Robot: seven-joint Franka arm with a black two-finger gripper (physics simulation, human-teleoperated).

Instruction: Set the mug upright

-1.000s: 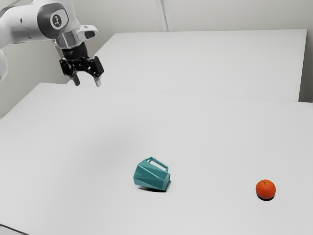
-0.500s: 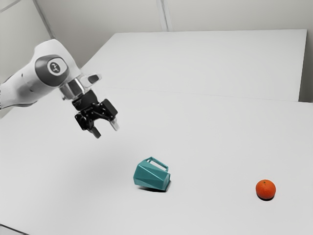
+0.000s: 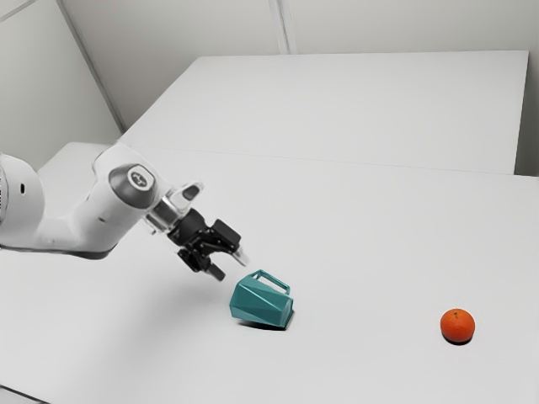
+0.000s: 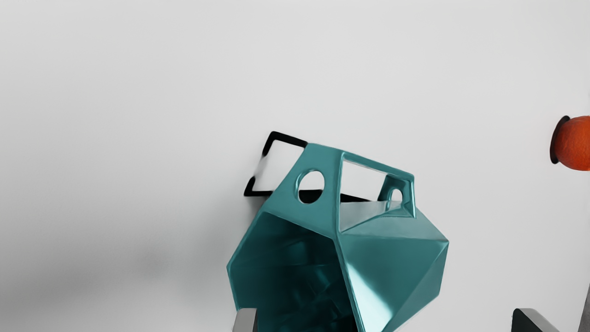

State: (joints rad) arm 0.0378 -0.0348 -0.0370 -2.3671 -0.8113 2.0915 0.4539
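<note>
Pale, smooth worktop point(image 3: 379, 236) bears the glossy teal faceted mug point(image 3: 261, 304), tipped on its side. Since a second ago, the black two-finger gripper point(image 3: 231, 267) has descended near it, fingers point(image 4: 245, 319) wide apart; a grasp seems next.

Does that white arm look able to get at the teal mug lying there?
Probably yes. Its open tool hovers close to the mug, whose mouth faces it, and I see nothing blocking the way between them.
</note>
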